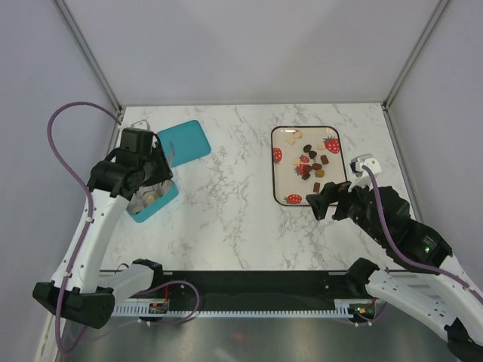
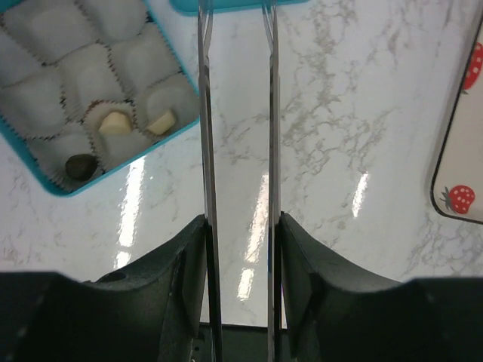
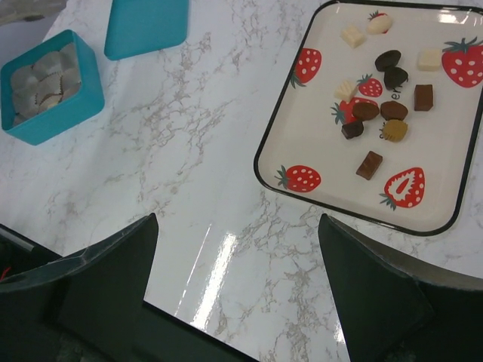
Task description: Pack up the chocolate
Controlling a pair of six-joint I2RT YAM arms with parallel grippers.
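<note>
Chocolate [image 3: 392, 110]: most pcs lie loose on tray [image 3: 302, 124], far-right part of tabletop [image 1: 226, 211]. Dark, mid-brown and cream, bunched around tray's middle. 3 pcs sit in box [image 3: 56, 121]: 2 cream [image 2: 113, 123] + 1 dark [image 2: 79, 166], in adjoining paper cups [image 2: 90, 75] along one wall.
Box: teal, open, near left edge of tabletop. Other cups in wrist view look empty. Lid [image 3: 147, 26] lies flat just beyond it, toward far-left corner.
L hand [image 2: 241, 226]: pinching tongs [image 2: 210, 151] by the shanks. Blades stand apart w/ nothing btwn them where visible; tips run off top of wrist view. Tongs reach out over lid just beside box.
R hand [image 3: 238, 222]: spread wide, holding nothing, hovering at tray's near edge.
Step (my read): tongs look empty, so next pc must be fetched from tray.
Doing it well: pick an outlying pc first, e.g. the brown square nearest tray's near edge, since the clustered ones leave little room for the blades. Come down w/ one blade each side and tips level on tray, then squeeze gently; pcs are small and prob. slick. Carry low to an empty cup next to the filled ones.
Risks: too hard a squeeze may flick the pc out; R hand sits close to the approach path, so mind a clash.
</note>
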